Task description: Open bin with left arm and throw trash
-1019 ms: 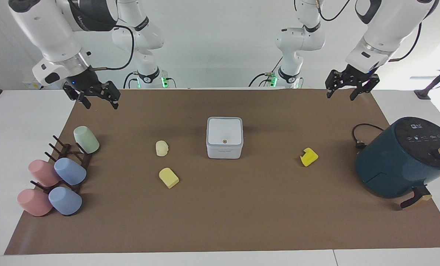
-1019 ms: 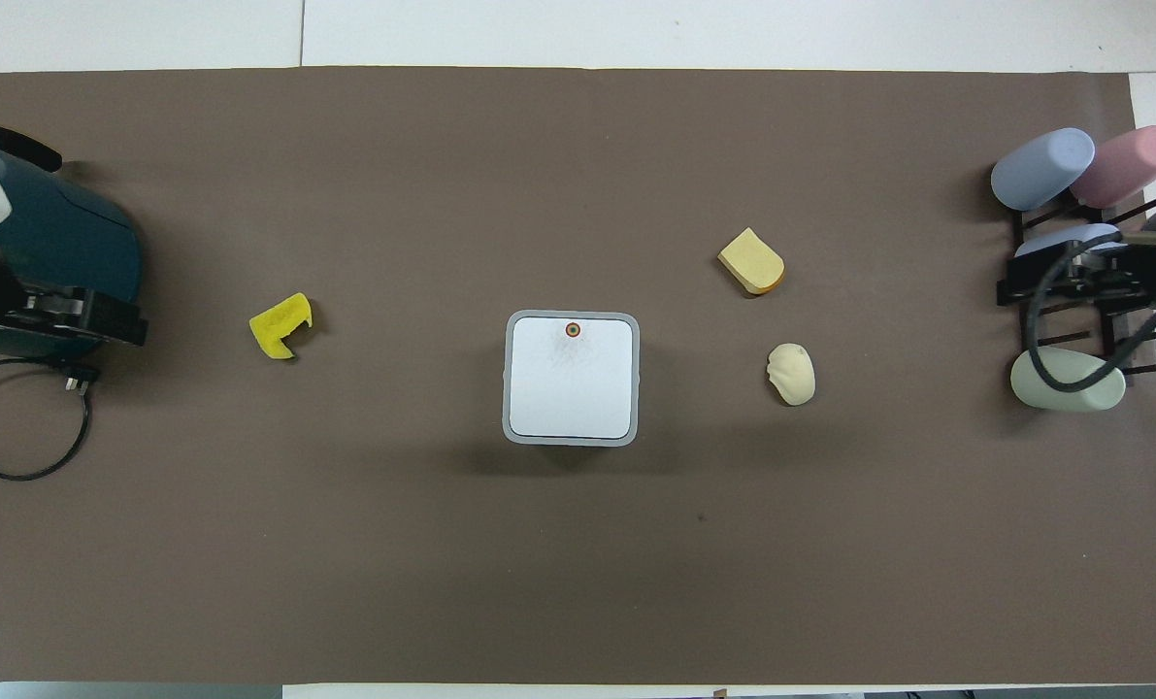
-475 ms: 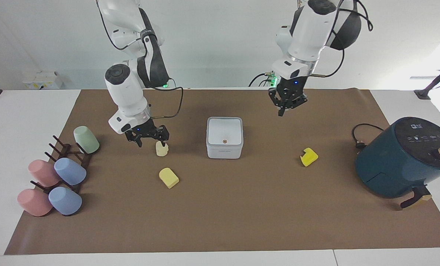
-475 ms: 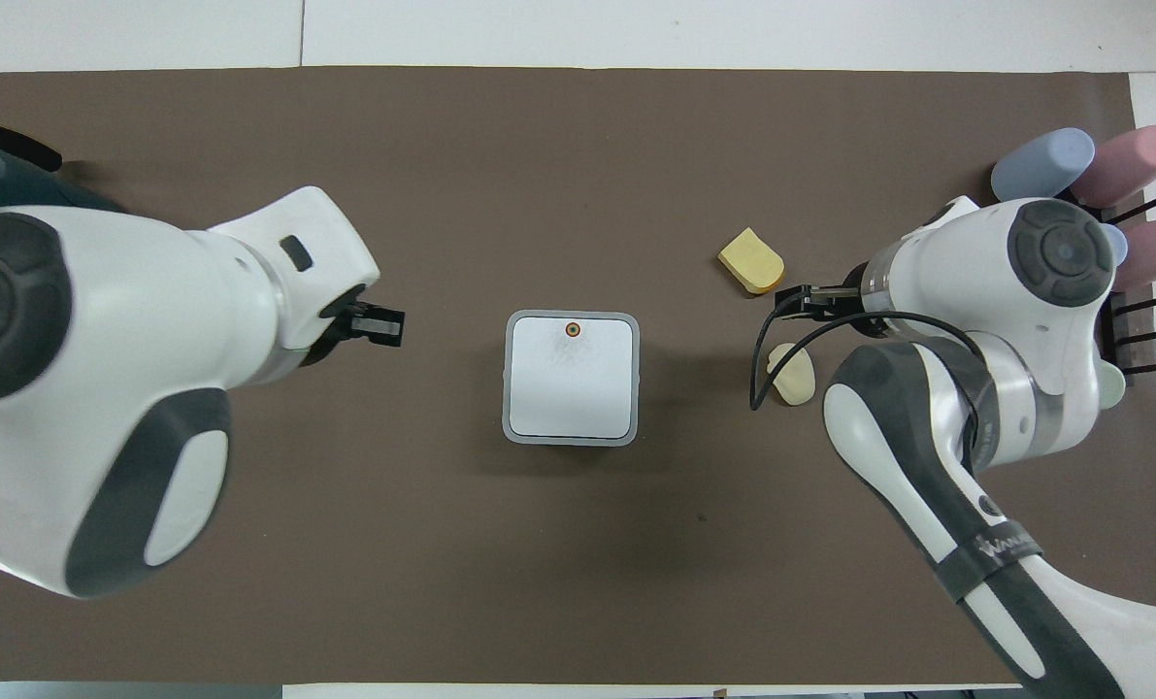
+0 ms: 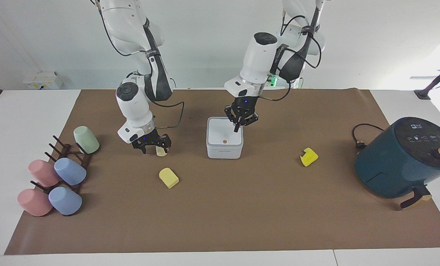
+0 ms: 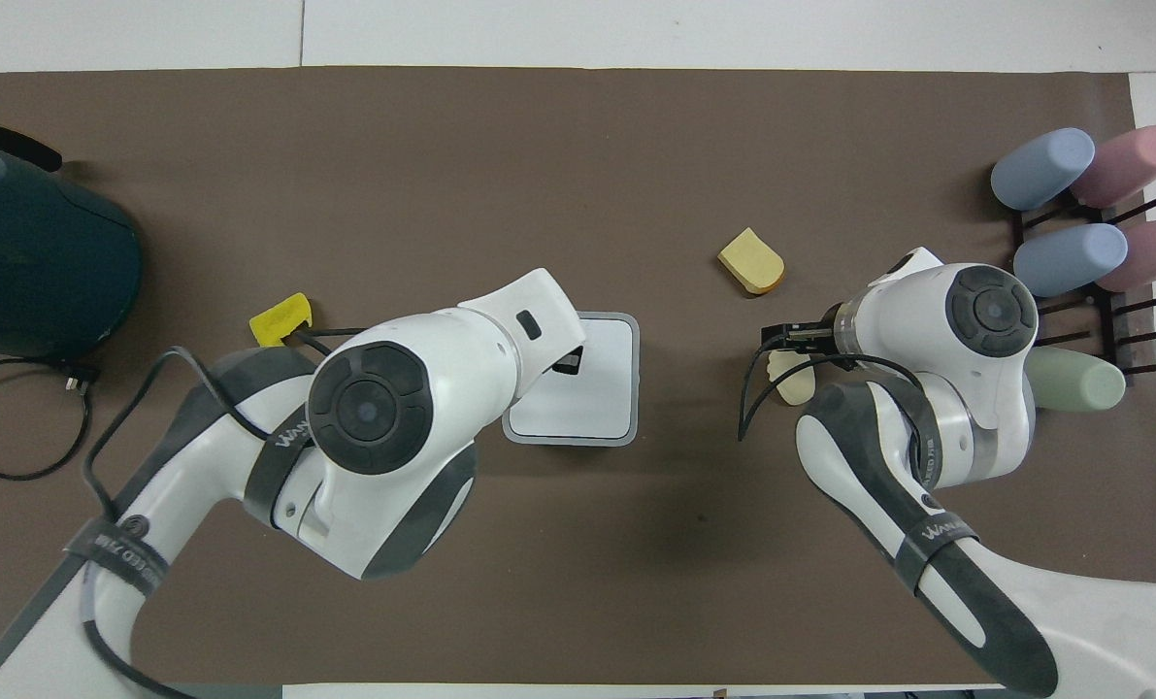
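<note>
On the brown mat's middle stands the white bin [image 5: 224, 138], lid down, with the left gripper [image 5: 241, 121] poised over the lid's half away from the robots, its fingers drawn close together with nothing between them. Toward the right arm's end, the right gripper [image 5: 152, 145] is down at the cream lumpy piece [image 5: 161, 152], fingers spread on either side of it. Farther from the robots than that piece lies the pale yellow block [image 5: 169, 177], and the bright yellow chunk [image 5: 309, 157] lies between the bin and the teal air fryer [image 5: 402, 159].

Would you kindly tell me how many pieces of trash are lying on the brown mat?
3. Cream lumpy piece under the right gripper; pale yellow rounded block farther out; bright yellow notched chunk between the white square bin and the air fryer.
</note>
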Motion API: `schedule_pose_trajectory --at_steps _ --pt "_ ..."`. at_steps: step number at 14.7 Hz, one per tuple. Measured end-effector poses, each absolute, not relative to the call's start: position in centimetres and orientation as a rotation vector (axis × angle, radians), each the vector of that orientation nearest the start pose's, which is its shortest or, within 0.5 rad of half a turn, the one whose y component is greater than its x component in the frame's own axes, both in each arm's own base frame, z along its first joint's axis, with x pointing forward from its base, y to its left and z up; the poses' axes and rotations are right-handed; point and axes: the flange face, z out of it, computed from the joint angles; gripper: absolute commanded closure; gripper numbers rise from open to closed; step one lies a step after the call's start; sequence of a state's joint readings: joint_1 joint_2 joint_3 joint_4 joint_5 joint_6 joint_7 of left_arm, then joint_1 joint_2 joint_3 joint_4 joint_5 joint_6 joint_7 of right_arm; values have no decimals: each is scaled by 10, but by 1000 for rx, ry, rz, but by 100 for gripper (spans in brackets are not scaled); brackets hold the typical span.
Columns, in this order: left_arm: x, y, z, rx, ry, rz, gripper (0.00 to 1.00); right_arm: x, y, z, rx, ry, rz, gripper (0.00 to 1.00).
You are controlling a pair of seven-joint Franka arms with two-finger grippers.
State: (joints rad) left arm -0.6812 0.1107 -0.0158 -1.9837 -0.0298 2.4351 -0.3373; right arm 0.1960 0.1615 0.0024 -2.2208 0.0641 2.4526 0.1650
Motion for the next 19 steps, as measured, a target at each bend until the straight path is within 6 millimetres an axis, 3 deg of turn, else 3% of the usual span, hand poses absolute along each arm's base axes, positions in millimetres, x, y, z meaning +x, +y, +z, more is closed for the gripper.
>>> schedule_pose_trajectory --at_steps 3,6,7,10,12,13,16,19 --pt "472 -406 414 -3254 573 -500 100 536 127 302 -3088 -29 -70 41" --pt "475 -407 411 -3258 571 -522 100 535 125 300 -3091 -25 -50 96" --pt "475 -407 411 -3257 571 -521 100 534 124 300 -3092 -23 -46 100" --pt "473 -408 409 -3255 581 -515 100 534 124 301 -3095 -23 -20 100" --pt "471 -408 409 -3253 586 -513 100 541 126 314 -3095 -21 28 100" --pt "469 -408 409 -3250 592 -502 100 556 131 349 -3060 20 80 100" --pt "459 -403 418 -3224 596 -368 100 577 139 414 -2872 233 171 100" --pt "445 -375 442 -3175 553 -161 100 582 146 434 -2730 431 215 100"
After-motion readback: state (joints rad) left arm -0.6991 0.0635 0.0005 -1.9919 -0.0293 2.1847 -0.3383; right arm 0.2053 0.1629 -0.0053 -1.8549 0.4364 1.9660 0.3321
